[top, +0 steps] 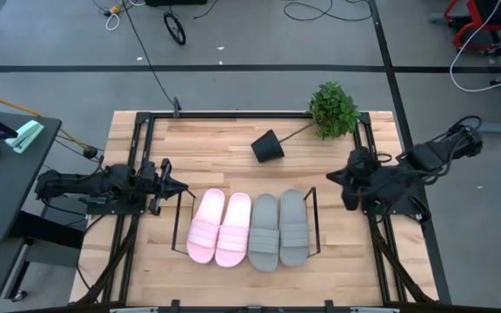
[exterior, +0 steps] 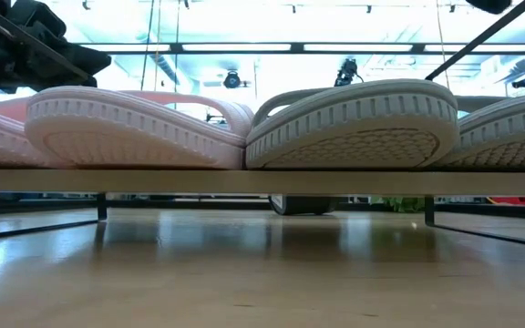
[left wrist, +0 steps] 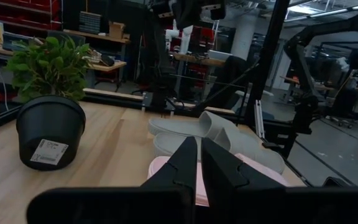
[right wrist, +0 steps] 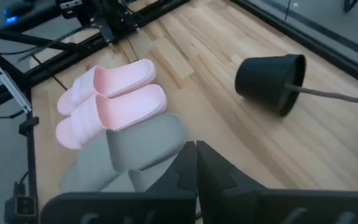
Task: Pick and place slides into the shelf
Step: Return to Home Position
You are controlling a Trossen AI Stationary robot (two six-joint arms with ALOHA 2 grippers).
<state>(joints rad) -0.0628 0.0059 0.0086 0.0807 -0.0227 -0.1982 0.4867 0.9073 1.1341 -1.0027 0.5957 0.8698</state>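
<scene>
Two pale pink slides (top: 218,228) and two grey slides (top: 279,229) lie side by side, soles down, inside the thin black wire shelf (top: 312,217) near the table's near edge. The low view shows their ends resting on the shelf's bar (exterior: 262,180). My left gripper (top: 181,188) hovers just left of the pink pair, shut and empty; in its wrist view the fingers (left wrist: 197,165) point over the slides (left wrist: 216,134). My right gripper (top: 330,176) waits to the right of the grey pair, shut and empty; its fingers (right wrist: 195,163) point toward a grey slide (right wrist: 138,146).
A small black plant pot (top: 267,146) lies tipped on its side behind the slides, its green plant (top: 333,109) reaching toward the far right corner. Black metal rails (top: 233,116) frame the table. Bare wood lies behind the shelf, left of the pot.
</scene>
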